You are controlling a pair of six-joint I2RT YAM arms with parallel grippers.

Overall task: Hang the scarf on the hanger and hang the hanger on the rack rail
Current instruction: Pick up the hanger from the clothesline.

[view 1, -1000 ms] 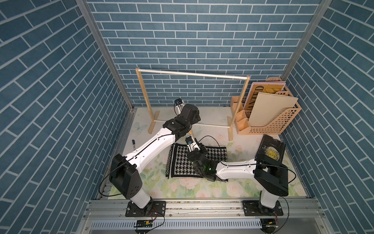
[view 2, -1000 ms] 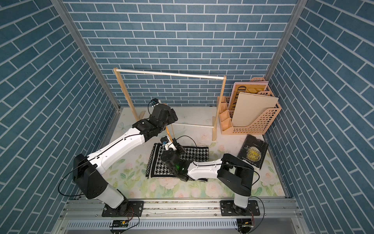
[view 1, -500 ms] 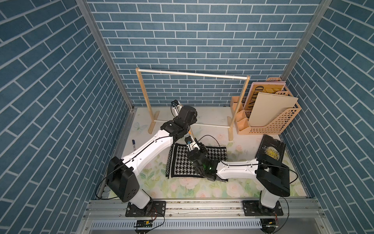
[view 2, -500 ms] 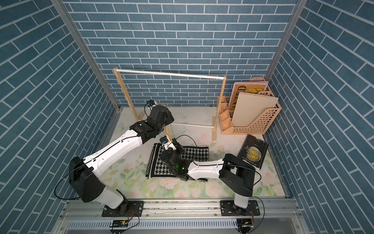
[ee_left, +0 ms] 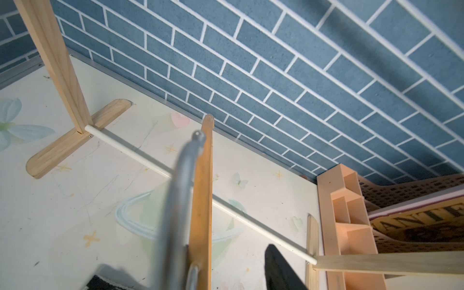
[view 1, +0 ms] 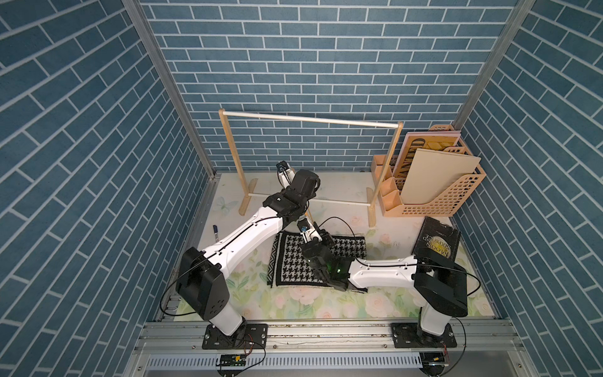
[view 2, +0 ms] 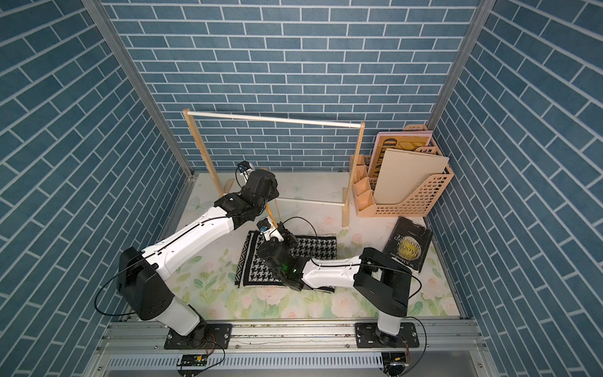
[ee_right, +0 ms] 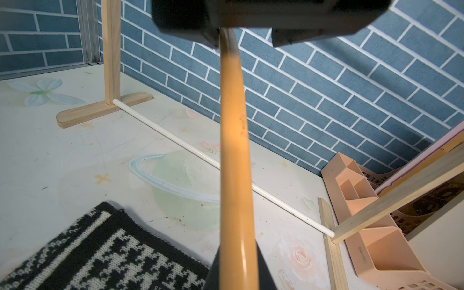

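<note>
The black-and-white houndstooth scarf [view 1: 288, 261] [view 2: 253, 264] [ee_right: 105, 253] lies flat in the middle of the table. The orange-tan wooden hanger [view 1: 308, 218] [view 2: 270, 212] [ee_right: 233, 150] stands up over the scarf's far edge. My right gripper [ee_right: 237, 275] [view 1: 314, 232] is shut on its lower part. My left gripper [ee_left: 188, 281] [view 1: 301, 210] is at the hanger's top. The hanger's wood [ee_left: 200, 200] and its grey metal hook [ee_left: 175, 190] lie between the jaws. One black finger [ee_left: 276, 271] stands apart from the wood, so the left gripper is open.
A wooden-post rack with a white rail [view 1: 310, 118] stands behind the arms, its lower rail [ee_left: 140, 157] close to the hanger. A peach file holder [view 1: 434, 199] is at the back right, a dark book [view 1: 437, 244] in front of it, and a pen [view 1: 215, 230] at the left edge.
The left wrist has shifted slightly at the hanger's top. The right arm, the hanger and the scarf have stayed where they were.
</note>
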